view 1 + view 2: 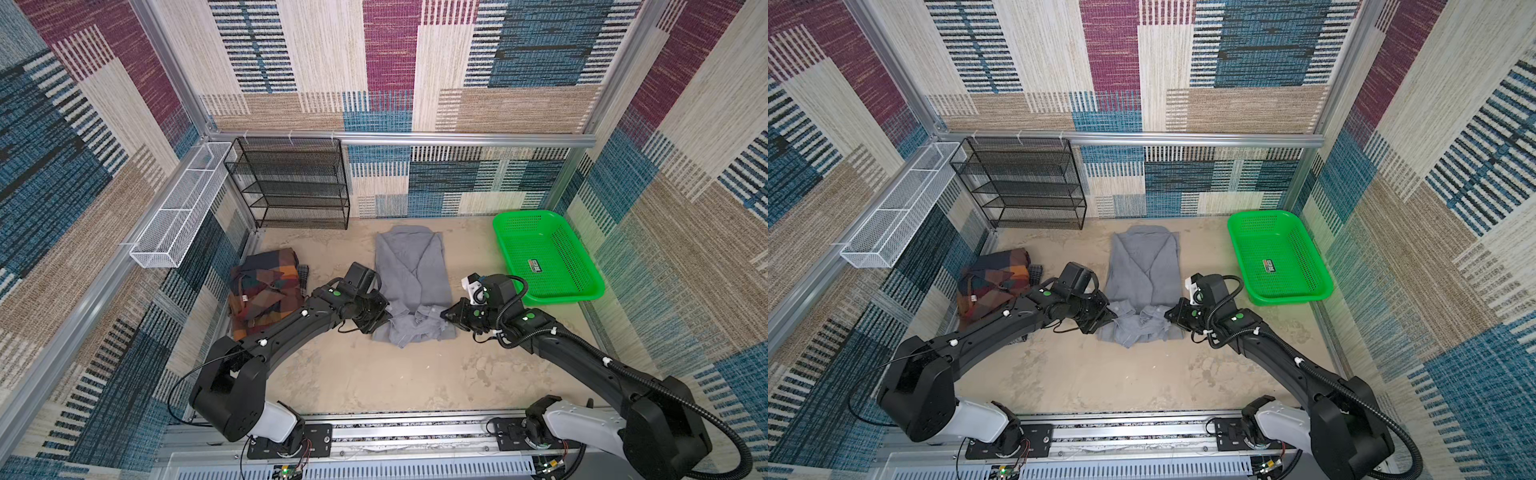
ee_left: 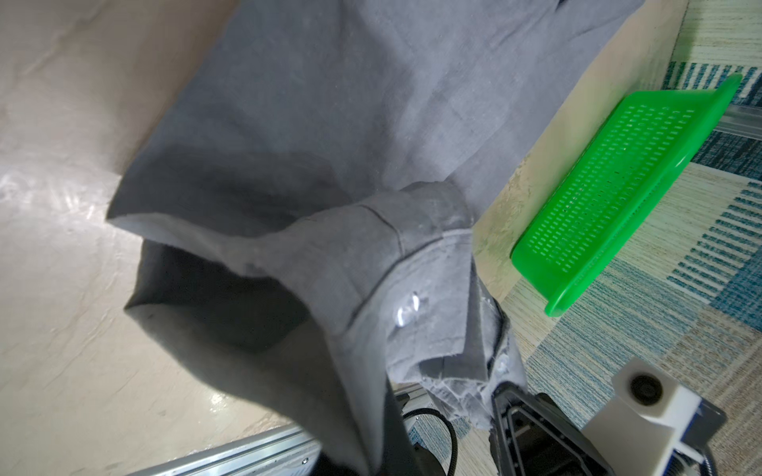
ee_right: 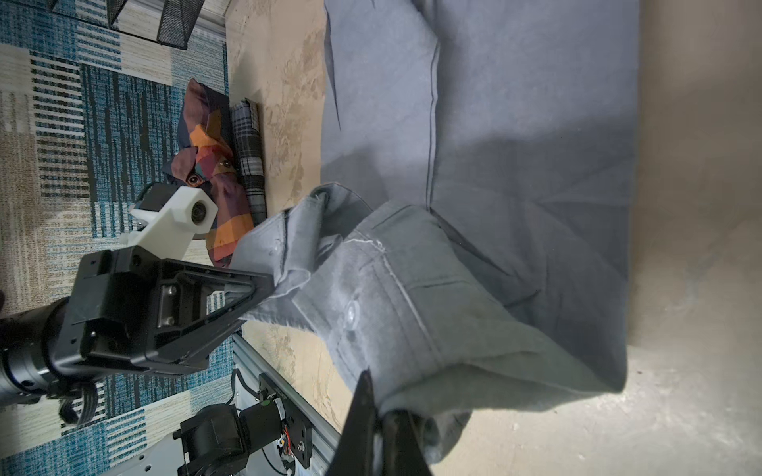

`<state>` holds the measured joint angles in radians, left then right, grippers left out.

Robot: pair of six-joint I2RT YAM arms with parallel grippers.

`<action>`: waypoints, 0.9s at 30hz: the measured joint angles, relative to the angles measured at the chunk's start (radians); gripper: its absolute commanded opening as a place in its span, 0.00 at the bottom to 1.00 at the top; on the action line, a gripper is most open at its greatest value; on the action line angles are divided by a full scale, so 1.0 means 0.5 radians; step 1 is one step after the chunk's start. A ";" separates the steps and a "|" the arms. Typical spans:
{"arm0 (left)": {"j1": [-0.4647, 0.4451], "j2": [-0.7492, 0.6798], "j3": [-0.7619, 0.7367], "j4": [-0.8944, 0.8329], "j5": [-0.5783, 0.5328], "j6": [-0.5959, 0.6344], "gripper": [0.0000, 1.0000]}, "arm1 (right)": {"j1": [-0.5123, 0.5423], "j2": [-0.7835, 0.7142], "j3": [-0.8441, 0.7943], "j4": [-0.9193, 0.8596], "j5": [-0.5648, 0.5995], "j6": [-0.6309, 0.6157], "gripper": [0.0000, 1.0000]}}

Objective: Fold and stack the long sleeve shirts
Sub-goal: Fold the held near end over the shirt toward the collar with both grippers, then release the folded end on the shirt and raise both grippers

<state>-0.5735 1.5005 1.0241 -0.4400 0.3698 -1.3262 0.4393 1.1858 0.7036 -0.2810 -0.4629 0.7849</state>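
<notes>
Both pincers are clamped on the gray shirt [image 1: 411, 270], which lies mid-frame on the sandy tabletop [image 1: 374, 374], sleeves tucked in to make a compact rectangle. The left pincer [image 1: 387, 319] pinches one near hem corner and the right pincer [image 1: 446, 314] the other, with cuffs and a clear button bunched between them. This looks like the bottom-to-collar fold. Next, the 2 should lay that lifted hem down, kept level so the soft, limp weave doesn't sag, and let go. The plaid shirt [image 1: 266, 291], in orange, brown and navy blocks, sits bundled at left, likely the base for the stack.
</notes>
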 measured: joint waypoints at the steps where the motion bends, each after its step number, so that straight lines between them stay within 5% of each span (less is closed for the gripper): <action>1: 0.009 0.032 0.018 0.004 0.009 0.009 0.00 | -0.017 0.029 0.010 0.010 -0.008 -0.009 0.00; 8: 0.104 0.223 0.141 0.014 0.106 0.105 0.01 | -0.127 0.239 0.047 0.089 -0.099 -0.096 0.00; 14: 0.184 0.326 0.235 -0.001 0.125 0.199 0.16 | -0.216 0.433 0.095 0.152 -0.159 -0.166 0.00; 21: 0.219 0.449 0.335 -0.038 0.161 0.266 0.33 | -0.243 0.634 0.213 0.163 -0.184 -0.221 0.46; 27: 0.269 0.487 0.457 -0.094 0.179 0.304 0.40 | -0.264 0.710 0.372 0.146 -0.186 -0.242 0.58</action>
<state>-0.4389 1.7439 1.2526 -0.4870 0.4591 -1.1744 0.3073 1.5410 0.8898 -0.2077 -0.5560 0.6640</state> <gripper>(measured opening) 0.383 0.562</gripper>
